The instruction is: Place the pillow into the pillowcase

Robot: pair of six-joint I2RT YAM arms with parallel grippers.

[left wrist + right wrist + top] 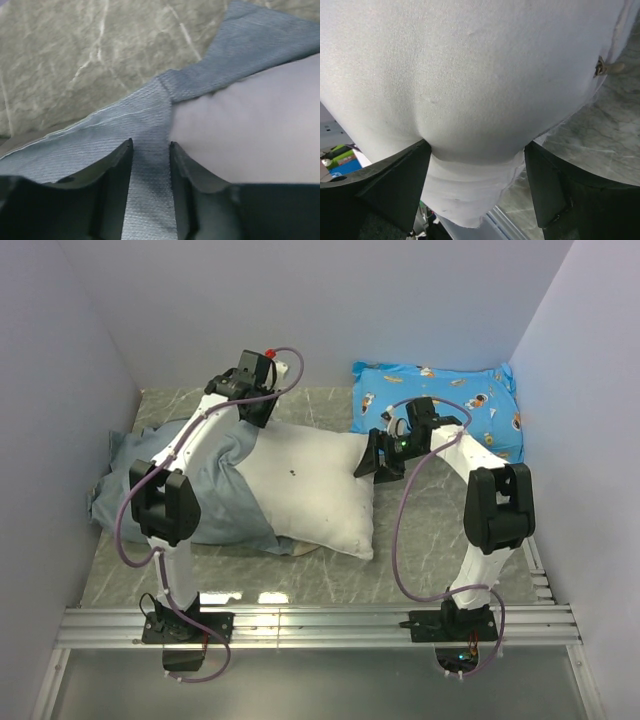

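Far right corner: bright blue cushion with cartoon prints, flat on the surface, pushed up to the back wall and close against the right wall. Grey-green marble pattern with pale veins across the surface, bare along the near strip, at the far left and on the right. Plain pale lilac on all three walls, left wall included. Along the near edge, a silver slotted metal rail spanning the full width. In the right wrist view, small green and blue shapes at the lower left, too small to name.
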